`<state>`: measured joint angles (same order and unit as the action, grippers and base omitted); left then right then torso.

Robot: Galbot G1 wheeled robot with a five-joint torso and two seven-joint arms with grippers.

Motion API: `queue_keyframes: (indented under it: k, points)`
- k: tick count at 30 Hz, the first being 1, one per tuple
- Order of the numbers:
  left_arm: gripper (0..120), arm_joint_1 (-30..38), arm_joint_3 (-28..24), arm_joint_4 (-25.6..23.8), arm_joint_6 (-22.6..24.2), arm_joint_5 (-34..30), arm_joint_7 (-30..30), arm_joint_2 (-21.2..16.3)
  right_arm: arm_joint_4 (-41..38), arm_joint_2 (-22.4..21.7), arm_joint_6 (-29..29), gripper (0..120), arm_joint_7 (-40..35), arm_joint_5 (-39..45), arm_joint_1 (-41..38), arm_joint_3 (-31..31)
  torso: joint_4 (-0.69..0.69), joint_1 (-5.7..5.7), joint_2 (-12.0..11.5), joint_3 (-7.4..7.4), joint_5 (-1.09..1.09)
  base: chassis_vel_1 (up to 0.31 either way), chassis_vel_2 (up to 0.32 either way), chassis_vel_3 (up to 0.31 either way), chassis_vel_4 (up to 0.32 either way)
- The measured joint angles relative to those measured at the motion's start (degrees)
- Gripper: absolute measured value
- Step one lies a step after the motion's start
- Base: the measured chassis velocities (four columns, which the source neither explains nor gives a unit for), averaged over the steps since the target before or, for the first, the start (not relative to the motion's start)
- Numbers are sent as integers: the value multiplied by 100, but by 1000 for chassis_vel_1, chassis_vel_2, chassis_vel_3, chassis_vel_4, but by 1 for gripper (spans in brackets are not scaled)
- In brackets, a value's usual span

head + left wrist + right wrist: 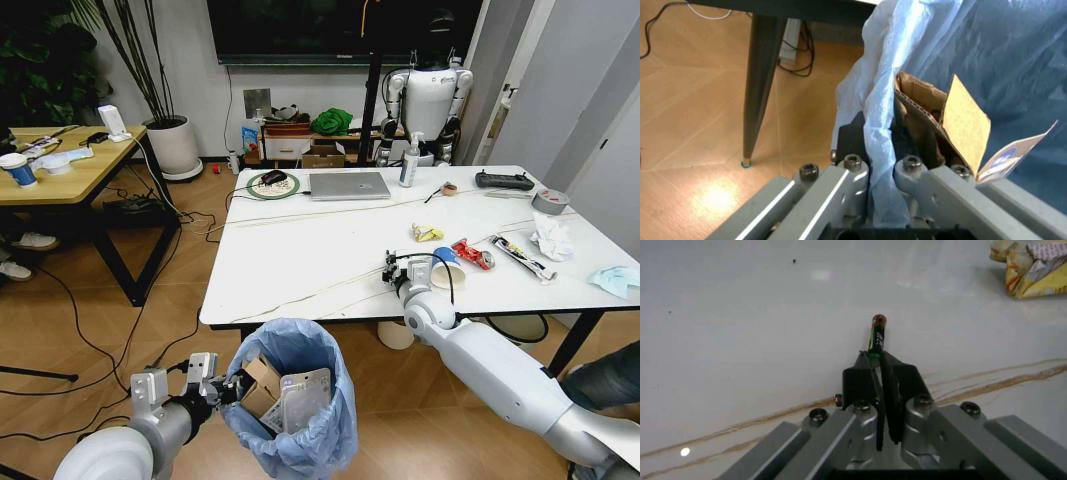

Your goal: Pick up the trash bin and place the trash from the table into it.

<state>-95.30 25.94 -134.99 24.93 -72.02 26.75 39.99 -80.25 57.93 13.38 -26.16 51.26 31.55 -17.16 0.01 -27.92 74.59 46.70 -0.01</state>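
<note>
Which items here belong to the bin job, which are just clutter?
Job:
- trash bin, rim held by left gripper
- battery in right gripper
- paper cup, yellow wrapper, red can, tissues
- table

Clutter:
- laptop
- tape roll
- spray bottle

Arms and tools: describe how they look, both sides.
Both arms have smooth rounded shells, white to pale grey. The left tool and right tool share one build: silver-grey metal linkage bars joined by dark hex-socket bolts, ending in slim black fingers. A black cable loops over the right wrist near its ball-shaped joint. No markings are visible.
</note>
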Motion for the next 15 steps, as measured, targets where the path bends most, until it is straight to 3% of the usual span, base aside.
queue_keyframes:
  k: [8, 15]
  points:
    - [0, -4, -7, 3, -2, 9, -4, 12, -695, -269, -246, 0, 337, 207, 48, -66, 0, -1, 0, 1, 0, 0, 0, 0, 0]
    - [0, 19, -13, -3, -4, 12, -7, 21, -2225, -887, -818, 0, 1382, 608, 46, -201, -1, -1, 0, 0, 1, 0, 0, 0, 0]
